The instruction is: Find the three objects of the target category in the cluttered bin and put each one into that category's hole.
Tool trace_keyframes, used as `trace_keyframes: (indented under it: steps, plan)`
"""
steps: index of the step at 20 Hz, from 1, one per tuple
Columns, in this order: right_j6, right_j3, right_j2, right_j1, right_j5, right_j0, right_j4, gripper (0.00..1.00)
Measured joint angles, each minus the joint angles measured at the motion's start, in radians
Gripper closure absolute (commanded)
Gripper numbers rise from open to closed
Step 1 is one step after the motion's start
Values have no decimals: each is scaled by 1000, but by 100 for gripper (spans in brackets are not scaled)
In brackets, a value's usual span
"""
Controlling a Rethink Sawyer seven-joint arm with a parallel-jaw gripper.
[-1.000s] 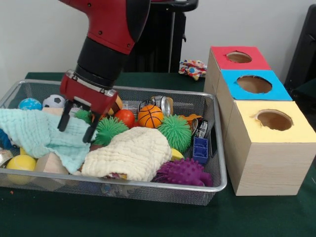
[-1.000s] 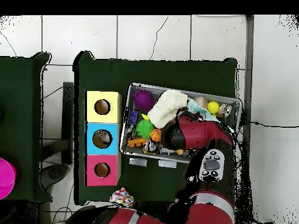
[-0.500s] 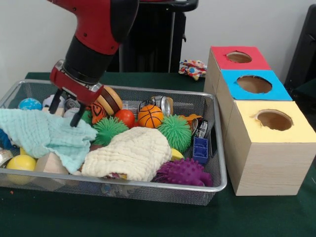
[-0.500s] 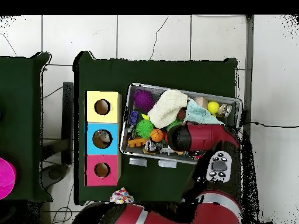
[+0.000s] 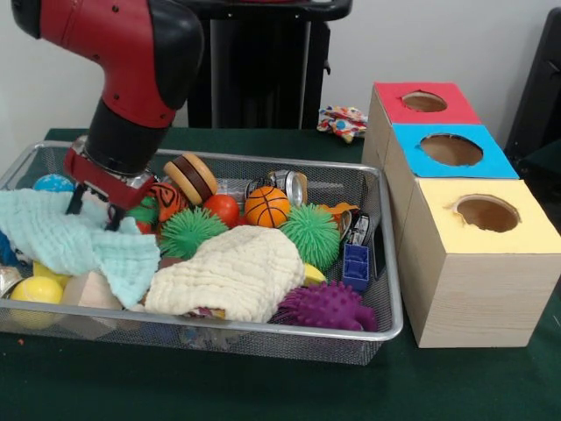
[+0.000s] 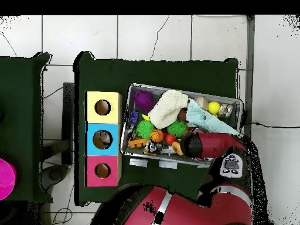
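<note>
A: Where is the tool [image 5: 90, 203]?

B: Low over the left end of the bin [image 5: 263, 331], its dark fingers spread with the tips on the mint cloth [image 5: 79, 241]. Nothing is pinched between them.

A: What lies near it?

B: A striped orange ball [image 5: 168, 198] and a burger toy [image 5: 194, 176] sit just right of it, and a blue ball [image 5: 53, 184] peeks out to the left by the far rim.

A: And the middle of the bin?

B: A red ball [image 5: 223, 209] and a basketball [image 5: 266, 206] side by side, two green spiky balls [image 5: 311, 233], and a cream cloth [image 5: 230, 274] heaped at the front. A purple spiky ball [image 5: 327, 305] fills the front right corner, a yellow ball [image 5: 35, 290] the front left.

A: The holes?

B: Three boxes stand right of the bin on the desk [image 5: 263, 386]: red [image 5: 424, 103] farthest, blue [image 5: 450, 150] in the middle, yellow [image 5: 486, 213] nearest. From overhead the arm [image 6: 212, 145] covers the bin's right end.
</note>
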Motion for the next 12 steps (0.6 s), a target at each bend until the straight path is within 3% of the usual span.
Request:
trace_keyframes:
  steps: [4,5,12]
  plan:
    - [0,0,-30,22,-54,-6,0,0]
    - [0,0,-39,29,-65,-6,0,100]
    - [0,5,-87,63,-134,18,8,100]
